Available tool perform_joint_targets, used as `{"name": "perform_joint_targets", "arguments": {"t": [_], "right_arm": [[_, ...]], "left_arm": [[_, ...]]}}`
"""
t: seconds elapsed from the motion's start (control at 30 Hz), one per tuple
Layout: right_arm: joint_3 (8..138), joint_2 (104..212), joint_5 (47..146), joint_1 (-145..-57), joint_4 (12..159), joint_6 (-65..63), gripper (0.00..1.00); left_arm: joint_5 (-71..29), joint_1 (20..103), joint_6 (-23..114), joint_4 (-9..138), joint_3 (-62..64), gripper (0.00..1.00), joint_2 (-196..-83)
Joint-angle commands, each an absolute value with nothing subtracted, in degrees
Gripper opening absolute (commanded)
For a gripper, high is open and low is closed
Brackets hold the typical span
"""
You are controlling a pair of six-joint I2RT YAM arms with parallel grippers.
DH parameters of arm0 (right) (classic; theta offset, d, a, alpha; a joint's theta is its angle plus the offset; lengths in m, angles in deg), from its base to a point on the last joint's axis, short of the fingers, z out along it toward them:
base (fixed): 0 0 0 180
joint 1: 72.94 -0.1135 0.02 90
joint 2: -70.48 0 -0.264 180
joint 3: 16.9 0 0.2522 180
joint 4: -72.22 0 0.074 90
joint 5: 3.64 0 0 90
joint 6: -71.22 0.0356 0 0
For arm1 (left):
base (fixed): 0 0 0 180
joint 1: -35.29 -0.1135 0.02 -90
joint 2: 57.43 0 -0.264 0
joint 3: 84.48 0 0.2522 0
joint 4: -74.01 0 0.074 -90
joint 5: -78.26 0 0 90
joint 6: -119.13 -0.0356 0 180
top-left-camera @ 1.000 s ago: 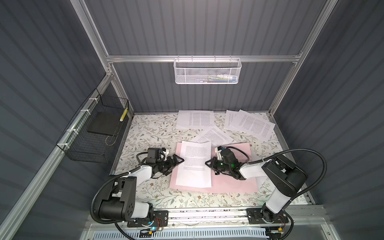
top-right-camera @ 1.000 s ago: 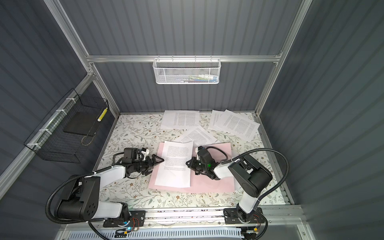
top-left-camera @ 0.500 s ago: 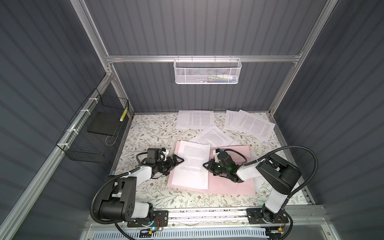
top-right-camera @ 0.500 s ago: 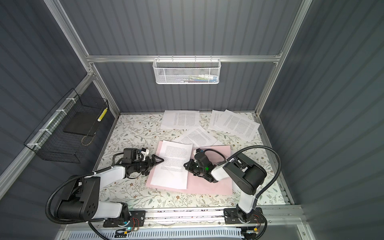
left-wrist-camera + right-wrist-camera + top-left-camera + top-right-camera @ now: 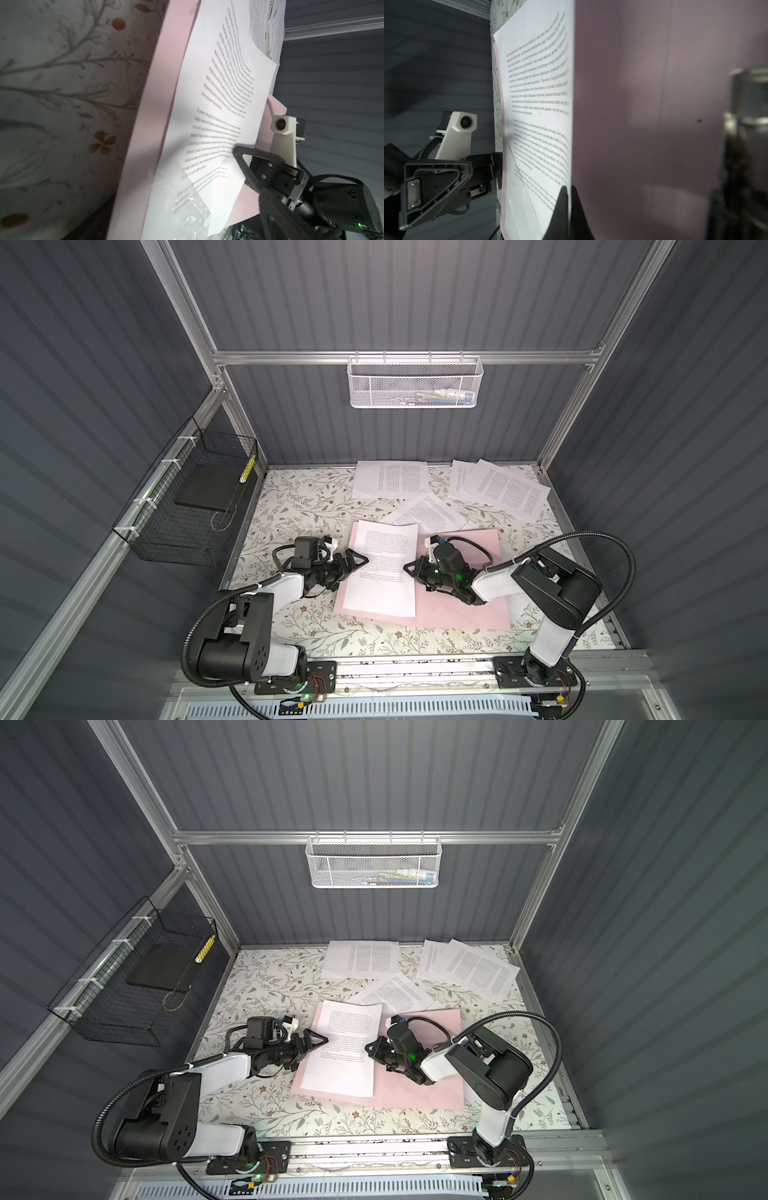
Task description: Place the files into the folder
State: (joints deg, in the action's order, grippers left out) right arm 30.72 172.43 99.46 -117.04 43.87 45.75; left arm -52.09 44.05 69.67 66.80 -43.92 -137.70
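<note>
Right end effector clamped on one printed sheet atop the pink folder; left end effector released — spread wide at the folder's edge.

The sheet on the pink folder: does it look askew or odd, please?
Slightly: the sheet bows instead of lying flat on the folder, its edge pinched by the right gripper. Its far end seems to overhang the folder.

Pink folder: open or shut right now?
Open, spread flat. The folder shows a wide stretch of bare pink card beside one printed sheet lying on its left half in both top views.
</note>
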Motion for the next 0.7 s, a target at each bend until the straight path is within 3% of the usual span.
{"name": "perform_joint_targets", "arguments": {"t": [0.0,0.67], "right_arm": [[31.7,173.7,99.8,-118.0,41.4,47.6,0.00],[28.0,176.1,95.5,-121.9,33.4,54.0,0.00]], "left_arm": [[-50.6,45.5,71.4,65.6,-45.8,1.00,-139.6],[-49.6,47.2,73.3,67.6,-45.7,1.00,-140.9]]}}
